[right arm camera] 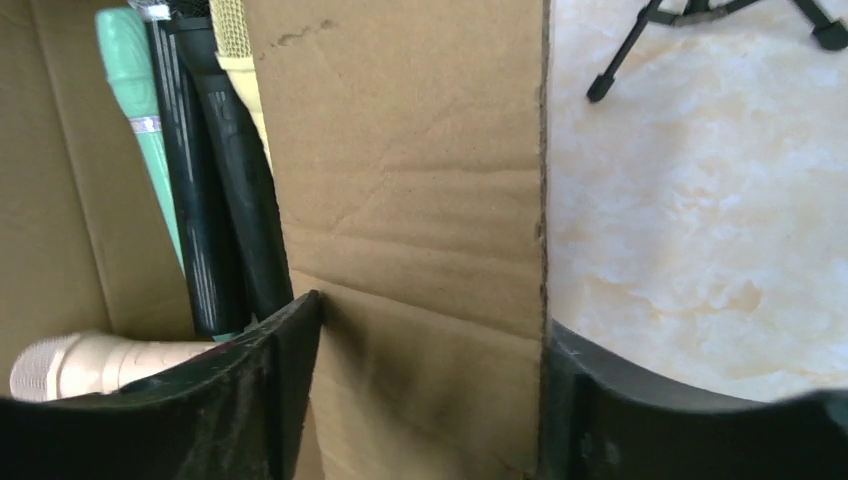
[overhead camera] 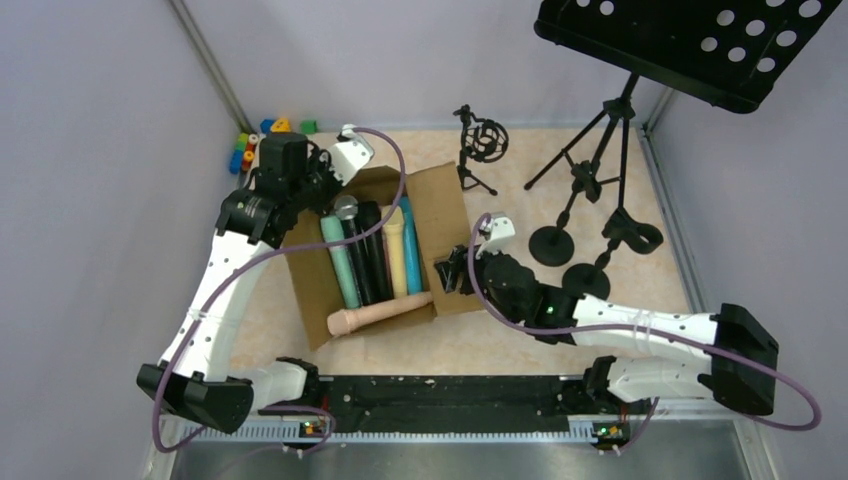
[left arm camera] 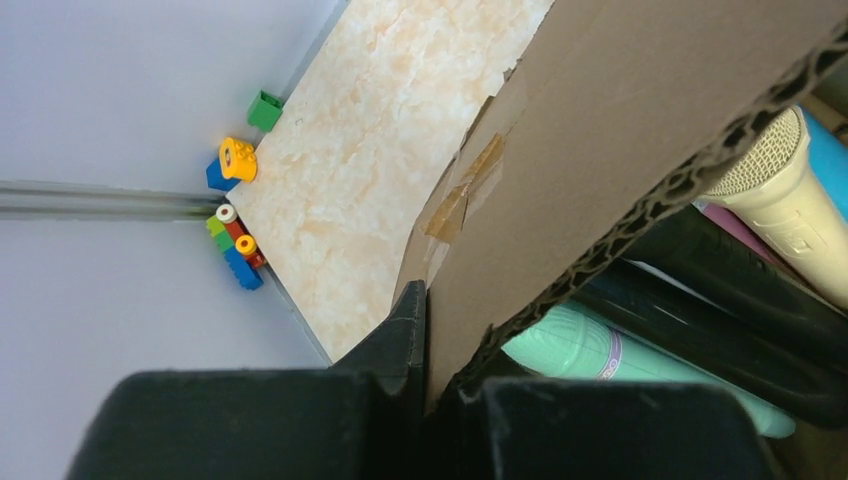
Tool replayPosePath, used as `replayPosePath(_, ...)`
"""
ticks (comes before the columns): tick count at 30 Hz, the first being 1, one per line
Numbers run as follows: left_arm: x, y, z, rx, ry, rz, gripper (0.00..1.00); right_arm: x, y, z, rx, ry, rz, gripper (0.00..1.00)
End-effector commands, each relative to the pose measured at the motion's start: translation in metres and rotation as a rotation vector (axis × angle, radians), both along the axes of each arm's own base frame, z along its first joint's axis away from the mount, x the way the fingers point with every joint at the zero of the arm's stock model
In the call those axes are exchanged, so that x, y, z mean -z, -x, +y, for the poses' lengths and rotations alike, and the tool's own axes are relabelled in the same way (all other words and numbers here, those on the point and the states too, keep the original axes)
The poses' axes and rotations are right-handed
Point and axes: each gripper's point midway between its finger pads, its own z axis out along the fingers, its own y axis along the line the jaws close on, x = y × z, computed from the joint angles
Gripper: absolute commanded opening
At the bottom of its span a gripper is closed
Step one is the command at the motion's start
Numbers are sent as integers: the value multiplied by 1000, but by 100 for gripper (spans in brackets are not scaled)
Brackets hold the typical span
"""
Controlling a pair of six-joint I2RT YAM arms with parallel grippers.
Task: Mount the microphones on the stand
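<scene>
- The microphones (overhead camera: 375, 255) lie side by side in an open cardboard box (overhead camera: 308, 285) in the middle of the desk (overhead camera: 560, 325): a teal microphone (overhead camera: 340, 262), two black ones, a pale yellow one and a blue one; a peach microphone (overhead camera: 380, 313) lies crosswise over their near ends
- The left jaws are closed tight on the edge of the box's far-left flap (left arm camera: 600, 120); the fingers (left arm camera: 250, 420) pinch the cardboard, with the teal microphone just inside
- The right jaws stand partly open and hold nothing; their fingers (right arm camera: 270, 400) sit either side of the right flap (right arm camera: 410, 200), which spans the gap between them and rises between them and the microphones
- The right arm (overhead camera: 620, 325) lies across the desk between the box and the stands
- Two round-base stands (overhead camera: 552, 243) stand right of the box, one topped by a clip (overhead camera: 632, 232); a small tripod mount (overhead camera: 480, 145) stands just beyond the box's far-right corner
- A black music stand (overhead camera: 690, 40) overhangs the far-right corner; its tripod legs spread behind the round-base stands
- Toy blocks (overhead camera: 262, 135) sit in the far-left corner against the wall
</scene>
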Motion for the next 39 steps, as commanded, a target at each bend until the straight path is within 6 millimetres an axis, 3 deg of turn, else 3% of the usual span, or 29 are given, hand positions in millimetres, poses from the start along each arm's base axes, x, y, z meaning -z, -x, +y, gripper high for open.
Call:
replayPosePath(1, -52, 3, -30, 89, 171, -159, 0, 53, -4, -4, 0, 144, 75, 71)
replayPosePath(5, -49, 5, -31, 99, 158, -150, 0, 68, -13, -9, 46, 217, 95, 77)
replayPosePath(12, -41, 6, -30, 98, 138, -138, 0, 49, -26, -39, 171, 356, 47, 84)
replayPosePath(15, -34, 3, -27, 79, 115, -132, 0, 20, -26, -50, 193, 338, 8, 88)
replayPosePath(18, -28, 2, -24, 68, 99, -122, 0, -31, -16, -54, 161, 239, -85, 96)
replayPosePath(21, -26, 1, -24, 64, 96, -118, 0, -67, -6, -48, 103, 203, -160, 99)
replayPosePath(28, -26, 2, -20, 53, 72, -119, 0, -138, 29, -10, -43, 141, -285, 99)
replayPosePath(32, -21, 2, -17, 43, 55, -108, 0, -160, 70, 43, -231, 159, -373, 99)
replayPosePath(36, -20, 2, -15, 31, 49, -103, 0, -128, 97, 94, -440, 226, -352, 99)
replayPosePath(39, -18, 3, -14, 26, 48, -92, 0, -88, 104, 115, -519, 282, -328, 99)
